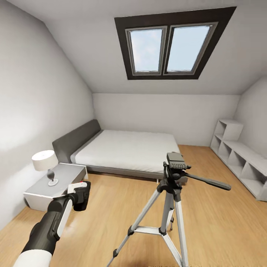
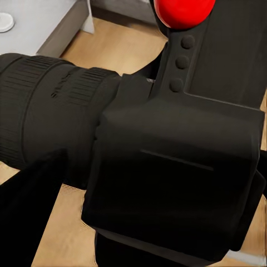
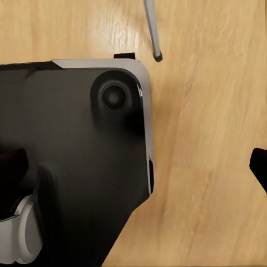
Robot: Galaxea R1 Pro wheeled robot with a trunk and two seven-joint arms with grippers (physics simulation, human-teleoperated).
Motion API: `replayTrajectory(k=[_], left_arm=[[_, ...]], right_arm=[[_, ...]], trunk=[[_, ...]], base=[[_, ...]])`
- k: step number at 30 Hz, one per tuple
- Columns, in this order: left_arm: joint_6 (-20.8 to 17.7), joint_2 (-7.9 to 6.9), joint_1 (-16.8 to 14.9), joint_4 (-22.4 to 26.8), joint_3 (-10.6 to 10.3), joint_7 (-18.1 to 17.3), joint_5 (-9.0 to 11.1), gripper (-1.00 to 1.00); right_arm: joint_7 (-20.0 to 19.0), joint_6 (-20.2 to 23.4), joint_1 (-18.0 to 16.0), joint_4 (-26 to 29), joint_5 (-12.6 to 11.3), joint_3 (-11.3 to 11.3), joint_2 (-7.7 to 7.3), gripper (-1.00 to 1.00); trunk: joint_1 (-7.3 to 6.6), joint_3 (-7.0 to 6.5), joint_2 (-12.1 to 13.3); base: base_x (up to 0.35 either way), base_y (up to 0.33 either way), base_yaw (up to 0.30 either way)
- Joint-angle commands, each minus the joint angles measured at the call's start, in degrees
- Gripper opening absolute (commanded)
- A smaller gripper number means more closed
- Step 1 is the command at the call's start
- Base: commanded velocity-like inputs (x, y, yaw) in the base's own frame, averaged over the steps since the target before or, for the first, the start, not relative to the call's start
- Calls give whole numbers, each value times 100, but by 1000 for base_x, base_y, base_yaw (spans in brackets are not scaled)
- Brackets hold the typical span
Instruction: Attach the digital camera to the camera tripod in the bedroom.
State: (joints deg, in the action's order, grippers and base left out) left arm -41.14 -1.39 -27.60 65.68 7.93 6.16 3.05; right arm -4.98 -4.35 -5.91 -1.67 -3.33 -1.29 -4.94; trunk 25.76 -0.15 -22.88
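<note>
In the head view the left arm reaches forward at the lower left, and the left gripper (image 1: 82, 193) carries the digital camera (image 1: 83, 198), a small black boxy body held in the air above the wood floor (image 1: 111, 200), just in front of the low white bench (image 1: 63, 178). The left wrist view shows the digital camera (image 2: 172, 178) very close: a matte black body with a smooth raised block, a ribbed black lens barrel (image 2: 44, 117) and a red button (image 2: 183, 11) beside three small round black knobs. Its long axis runs along the lens, which points away from the body toward the bench side of the room. Only parts of the dark fingers show, at the lower left and the right edge, so I cannot tell how they sit on it, though the camera hangs from that gripper.

To the right, near the middle of the floor, stands the camera tripod (image 1: 170, 207), upright on splayed silver legs with black joints. Its dark grey head (image 1: 175, 163) is bare on top, and the long black pan handle (image 1: 209, 181) sticks out to the right, sloping slightly downward. Camera and tripod are well apart.

In the right wrist view a dark, rounded plate (image 3: 72, 161) lies over the floor, with a thin silver tripod leg (image 3: 153, 30) ending in a black foot; the black tips of the right fingers show at the left and right edges, wide apart.

Further back, a table lamp (image 1: 46, 165) stands on the bench, then the low grey bed (image 1: 126, 150), the white cubby shelf (image 1: 237, 155) at the right wall, and the dark-framed skylight (image 1: 168, 46) in the sloped ceiling.
</note>
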Motion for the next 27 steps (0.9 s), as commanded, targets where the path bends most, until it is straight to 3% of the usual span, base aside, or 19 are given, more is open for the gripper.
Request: replayTrajectory(k=[1,12,27], left_arm=[[-26,-2,0,7,-2,34,35,-100],[-29,-2,0,6,-2,34,43,-100],[-34,-8,0,-2,-2,34,43,-100]], right_arm=[[-29,-31,-6,-18,-36,-11,-1,100],[-24,-44,-6,-18,-42,-11,1,100],[-27,-49,-6,-18,-41,-11,2,100]], trunk=[[2,2,-4],[2,2,-4],[2,2,-4]], base=[[0,0,-295],[0,36,-210],[16,288,-16]])
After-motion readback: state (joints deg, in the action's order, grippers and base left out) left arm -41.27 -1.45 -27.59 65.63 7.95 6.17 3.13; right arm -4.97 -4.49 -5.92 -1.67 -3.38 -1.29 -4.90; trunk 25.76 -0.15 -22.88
